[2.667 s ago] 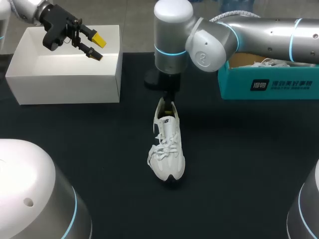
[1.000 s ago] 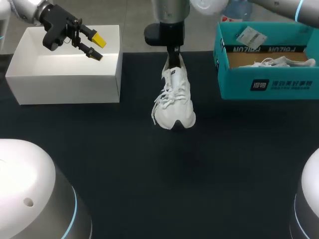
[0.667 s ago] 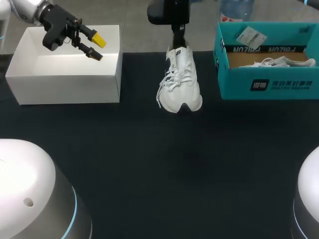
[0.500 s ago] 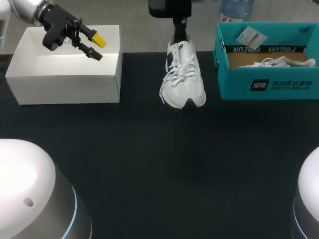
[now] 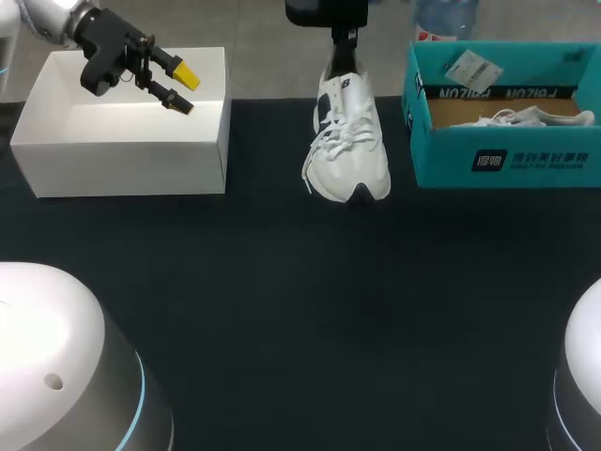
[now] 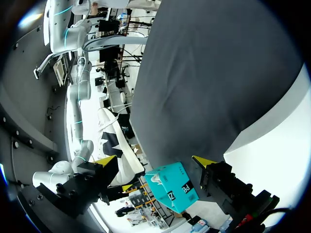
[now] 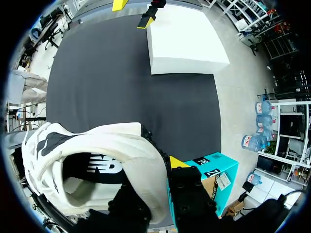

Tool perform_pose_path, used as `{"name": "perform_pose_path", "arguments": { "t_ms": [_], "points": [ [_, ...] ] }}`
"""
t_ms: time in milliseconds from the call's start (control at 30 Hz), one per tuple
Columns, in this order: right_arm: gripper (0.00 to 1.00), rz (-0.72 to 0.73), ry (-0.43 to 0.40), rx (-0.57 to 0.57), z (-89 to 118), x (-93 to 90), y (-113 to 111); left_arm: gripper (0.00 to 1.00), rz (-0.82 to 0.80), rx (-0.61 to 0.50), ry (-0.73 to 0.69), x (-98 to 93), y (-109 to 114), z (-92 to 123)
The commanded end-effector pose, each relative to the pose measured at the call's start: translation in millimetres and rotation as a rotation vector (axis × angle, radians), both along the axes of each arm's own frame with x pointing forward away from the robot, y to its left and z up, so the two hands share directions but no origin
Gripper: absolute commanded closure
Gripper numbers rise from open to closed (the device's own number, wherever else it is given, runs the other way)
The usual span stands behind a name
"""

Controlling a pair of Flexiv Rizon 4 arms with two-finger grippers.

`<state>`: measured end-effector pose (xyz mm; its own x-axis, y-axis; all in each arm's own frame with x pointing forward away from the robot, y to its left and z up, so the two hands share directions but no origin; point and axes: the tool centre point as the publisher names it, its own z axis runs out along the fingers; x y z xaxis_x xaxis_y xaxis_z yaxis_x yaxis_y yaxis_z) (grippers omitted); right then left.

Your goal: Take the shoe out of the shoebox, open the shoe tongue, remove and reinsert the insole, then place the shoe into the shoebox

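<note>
Shoe (image 5: 349,141) one of two is white and hangs by its heel from the right pincer (image 5: 344,39), which is clenched on the heel rim, one finger inside and one outside. Its long side runs roughly level, heel at the far end and toe pointing to the near side of the dark worktop (image 5: 282,310). It hangs between two boxes, one white box (image 5: 122,141) and one teal shoebox (image 5: 507,160). A second white shoe (image 5: 512,118) lies inside the shoebox. The left pincer (image 5: 181,87) is over the white box, spread wide, holding nothing.
</note>
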<state>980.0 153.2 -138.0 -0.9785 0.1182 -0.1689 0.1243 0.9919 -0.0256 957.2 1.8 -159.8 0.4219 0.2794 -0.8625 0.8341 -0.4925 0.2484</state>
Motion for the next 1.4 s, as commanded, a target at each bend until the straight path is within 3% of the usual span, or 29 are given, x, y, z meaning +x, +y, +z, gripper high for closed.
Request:
{"name": "perform_pose_path", "arguments": {
  "t_ms": [33, 200, 233, 300, 700, 933, 1167, 1400],
  "points": [
    [1.00, 0.001, -0.002, 0.003, 1.3, -1.0, -1.6, 0.00, -0.001, 0.004, -0.002, -0.1, 0.2, 0.7],
    [1.00, 0.001, -0.002, 0.003, 1.3, -1.0, -1.6, 0.00, -0.001, 0.004, -0.002, -0.1, 0.2, 0.7],
    [1.00, -0.006, -0.013, 0.057, 1.9, 0.4, -8.9, 0.00, -0.001, 0.004, -0.002, -0.1, 0.2, 0.7],
    [1.00, -0.002, -0.025, 0.108, 3.2, 4.7, -27.4, 0.00, -0.001, 0.004, -0.002, -0.1, 0.2, 0.7],
    [1.00, 0.067, -0.094, 0.063, 25.2, 40.4, -153.5, 0.00, -0.001, 0.004, -0.002, -0.1, 0.2, 0.7],
    [1.00, 0.067, -0.069, 0.005, 33.6, 54.6, -212.4, 0.00, -0.001, 0.004, -0.002, -0.1, 0.2, 0.7],
    [1.00, 0.045, -0.100, 0.012, 33.2, 55.6, -234.5, 0.00, -0.001, 0.004, -0.002, -0.1, 0.2, 0.7],
    [1.00, 0.045, -0.100, 0.012, 33.2, 55.6, -234.5, 0.00, -0.001, 0.004, -0.002, -0.1, 0.2, 0.7]
  ]
}}
